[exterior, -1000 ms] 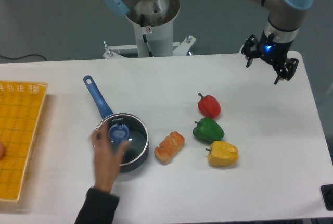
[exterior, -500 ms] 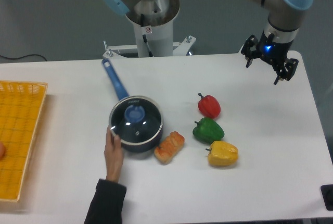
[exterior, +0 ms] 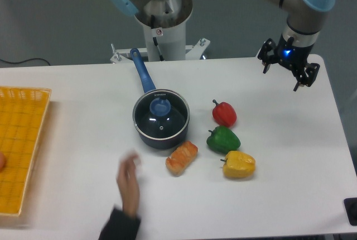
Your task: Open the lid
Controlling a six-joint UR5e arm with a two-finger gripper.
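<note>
The glass lid (exterior: 162, 118) with a silver rim and blue centre knob (exterior: 160, 106) lies flat on the dark blue saucepan (exterior: 149, 136) at the table's middle. The pan's long blue handle (exterior: 141, 71) points to the back. My gripper (exterior: 285, 75) hangs open and empty over the table's back right corner, far to the right of the pan.
A red pepper (exterior: 224, 113), green pepper (exterior: 223, 139) and yellow pepper (exterior: 239, 164) lie right of the pan. A bread roll (exterior: 182, 158) lies just in front of it. A person's hand (exterior: 129, 184) is at the front. A yellow basket (exterior: 19, 145) stands at the left edge.
The person's hand pushed the saucepan with its lid to the right and back, then let go and pulled away toward the front. My gripper has not moved.
</note>
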